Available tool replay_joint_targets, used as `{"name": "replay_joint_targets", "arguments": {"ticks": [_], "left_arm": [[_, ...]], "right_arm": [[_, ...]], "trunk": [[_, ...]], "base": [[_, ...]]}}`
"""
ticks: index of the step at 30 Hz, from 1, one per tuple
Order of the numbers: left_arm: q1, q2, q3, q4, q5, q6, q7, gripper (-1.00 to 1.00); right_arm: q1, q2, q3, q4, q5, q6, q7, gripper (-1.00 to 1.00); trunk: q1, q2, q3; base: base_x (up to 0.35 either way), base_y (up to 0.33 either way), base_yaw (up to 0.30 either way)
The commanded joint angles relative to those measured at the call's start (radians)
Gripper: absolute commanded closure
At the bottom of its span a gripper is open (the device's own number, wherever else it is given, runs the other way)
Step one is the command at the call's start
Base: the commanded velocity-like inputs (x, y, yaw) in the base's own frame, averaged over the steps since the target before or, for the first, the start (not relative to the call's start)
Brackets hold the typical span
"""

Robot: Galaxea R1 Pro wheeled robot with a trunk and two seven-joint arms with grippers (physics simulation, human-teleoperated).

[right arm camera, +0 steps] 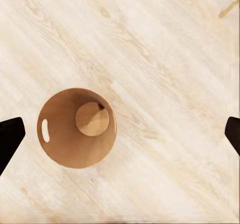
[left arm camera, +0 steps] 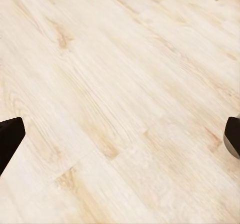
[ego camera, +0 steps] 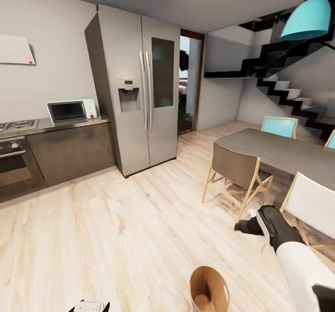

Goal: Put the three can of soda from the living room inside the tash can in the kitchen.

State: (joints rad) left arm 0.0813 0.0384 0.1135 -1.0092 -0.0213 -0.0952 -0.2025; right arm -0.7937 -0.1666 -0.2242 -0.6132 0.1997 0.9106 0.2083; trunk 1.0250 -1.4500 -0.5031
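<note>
Pale wood floor (ego camera: 116, 228) runs across the kitchen ahead of us in the head view, with a steel fridge (ego camera: 137, 88) against the far wall, a counter (ego camera: 56, 128) carrying a microwave (ego camera: 70, 111) to its left, and an oven (ego camera: 14, 163) under the hob at the edge. A dining table (ego camera: 284, 151) with chairs (ego camera: 235, 170) crowds our right side, stairs (ego camera: 288, 88) climbing behind it, while the middle floor lies open up to the doorway (ego camera: 190, 84). Close below us stands the tash can (ego camera: 209, 289), brown inside, and our right gripper (ego camera: 246, 226) reaches out near the nearest chair; we cannot tell its state from here.

Our left wrist view looks down on bare floor (left arm camera: 120, 103), the left gripper (left arm camera: 120, 139) spread wide, holding nothing.

Our right wrist view has the tash can (right arm camera: 55, 149) on the floor (right arm camera: 165, 58) below, upright, with one handle cut-out visible; the fingers (right arm camera: 10, 139) stand wide apart.
</note>
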Motion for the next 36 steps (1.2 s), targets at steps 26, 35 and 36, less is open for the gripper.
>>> {"name": "replay_joint_targets", "arguments": {"ticks": [26, 35, 36], "left_arm": [[0.000, 0.000, 0.000, 0.001, -0.003, 0.020, -0.001, -1.00], [0.000, 0.000, -0.001, 0.001, -0.003, 0.020, -0.001, -1.00], [0.000, 0.000, -0.001, 0.001, -0.003, 0.020, -0.001, -1.00]], "right_arm": [[-0.039, -0.007, 0.011, 0.089, 0.004, -0.003, -0.015, -1.00], [-0.038, -0.002, 0.079, 0.090, 0.003, -0.004, -0.016, -1.00], [-0.038, -0.002, 0.083, 0.090, 0.003, -0.004, -0.016, -1.00]], "trunk": [[0.081, -0.147, -0.066], [0.115, -0.210, -0.095], [0.119, -0.217, -0.098]], "base": [[0.001, 0.001, 0.000], [0.000, 0.000, 0.000], [0.000, 0.000, 0.000]]}}
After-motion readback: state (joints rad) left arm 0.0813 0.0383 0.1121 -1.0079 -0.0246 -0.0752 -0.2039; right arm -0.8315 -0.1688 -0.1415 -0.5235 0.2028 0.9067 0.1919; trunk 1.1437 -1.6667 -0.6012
